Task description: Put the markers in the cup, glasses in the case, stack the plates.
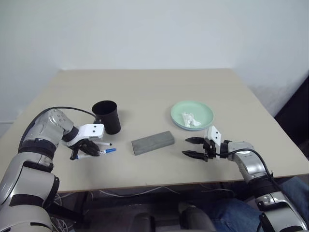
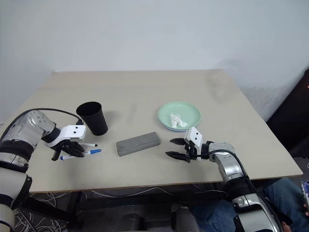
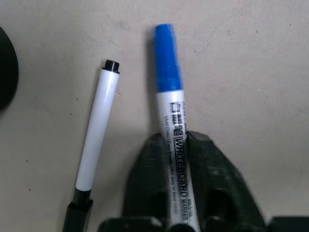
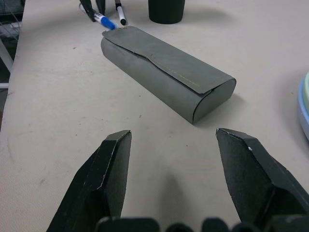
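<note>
Between the left gripper's (image 3: 179,145) fingers, pinched shut, lies the blue marker (image 3: 170,92), the other marker (image 3: 96,135) beside, the cup (image 1: 107,116) just beyond. Next: lift, drop it in. Right gripper (image 1: 194,148) spread, idle.

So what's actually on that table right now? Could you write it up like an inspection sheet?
Surface: beige table, bare along its far side.
Job's things: blue-capped marker and black-tipped marker lie side by side near the black cup, which stands upright. Grey case is closed, mid-table. Green plate sits on the blue plate.
Clutter: crumpled tissue on the green plate.
Grippers: left gripper shut on the blue-capped marker, which lies on the table; right gripper open, pointing at the case.
Cables: black cable on the left arm; loose wires under the front edge.
Surroundings: plain pale wall.
</note>
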You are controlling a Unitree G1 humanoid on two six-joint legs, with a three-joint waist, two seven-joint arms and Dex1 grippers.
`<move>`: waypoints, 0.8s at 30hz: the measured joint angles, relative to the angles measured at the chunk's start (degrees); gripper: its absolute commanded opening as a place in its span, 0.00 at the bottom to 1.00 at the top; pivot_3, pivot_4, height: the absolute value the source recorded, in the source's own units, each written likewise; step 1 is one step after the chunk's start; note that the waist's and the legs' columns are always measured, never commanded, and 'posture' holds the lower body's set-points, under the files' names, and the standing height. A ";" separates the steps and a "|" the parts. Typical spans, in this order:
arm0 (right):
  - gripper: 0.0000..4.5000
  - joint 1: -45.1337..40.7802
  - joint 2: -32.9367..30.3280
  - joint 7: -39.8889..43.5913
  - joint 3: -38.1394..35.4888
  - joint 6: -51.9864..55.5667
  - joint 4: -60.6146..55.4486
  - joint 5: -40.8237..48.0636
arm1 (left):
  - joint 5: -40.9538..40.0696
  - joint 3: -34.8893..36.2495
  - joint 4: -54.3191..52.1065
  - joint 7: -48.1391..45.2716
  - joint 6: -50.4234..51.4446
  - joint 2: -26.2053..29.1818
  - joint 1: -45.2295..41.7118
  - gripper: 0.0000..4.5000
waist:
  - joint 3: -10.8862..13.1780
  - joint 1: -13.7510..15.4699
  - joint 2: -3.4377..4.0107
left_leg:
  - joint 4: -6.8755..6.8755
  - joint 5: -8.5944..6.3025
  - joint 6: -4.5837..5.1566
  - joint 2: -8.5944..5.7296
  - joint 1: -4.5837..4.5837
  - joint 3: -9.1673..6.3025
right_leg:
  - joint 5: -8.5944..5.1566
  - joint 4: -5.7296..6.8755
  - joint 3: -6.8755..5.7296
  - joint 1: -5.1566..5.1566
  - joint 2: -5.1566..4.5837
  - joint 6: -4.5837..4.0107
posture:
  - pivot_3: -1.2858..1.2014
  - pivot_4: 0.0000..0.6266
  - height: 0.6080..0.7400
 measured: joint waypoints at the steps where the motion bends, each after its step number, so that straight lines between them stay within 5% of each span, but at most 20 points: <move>1: 0.68 -0.01 0.00 0.00 0.00 0.00 0.00 0.00 | -0.05 0.18 -0.11 -0.03 -0.10 0.03 0.14 0.02 | 0.00 0.01 0.00 | 0.00 0.00 0.00 0.00 0.00 0.00 | 0.00 0.00 0.00 0.00 0.00 0.00 | 0.52 0.00 0.86; 6: 0.68 -0.04 0.02 0.03 0.01 -0.01 0.00 -0.03 | -1.99 1.40 -3.30 -1.98 0.14 0.84 2.35 0.02 | 0.00 0.01 0.00 | 0.00 0.00 0.00 0.01 0.00 0.01 | -0.01 0.00 0.01 0.00 0.00 -0.02 | 0.52 0.00 0.86; 14: 0.68 -0.25 -0.03 0.21 0.08 -0.06 0.00 -0.10 | -22.19 0.57 -21.18 -3.56 9.25 6.17 6.85 0.02 | 0.02 0.11 -0.06 | 0.02 0.00 0.00 0.01 -0.10 -0.06 | 0.00 -0.01 -0.03 -0.05 -0.03 -0.01 | 0.52 0.00 0.86; 24: 0.68 -0.24 -0.17 1.12 0.08 -0.06 0.02 -0.45 | -37.47 18.15 -30.79 4.81 28.47 -0.51 1.46 0.02 | 0.02 -0.07 -0.03 | 0.03 0.01 0.00 0.00 0.04 -0.07 | 0.01 0.03 0.05 0.01 0.04 0.01 | 0.52 0.00 0.86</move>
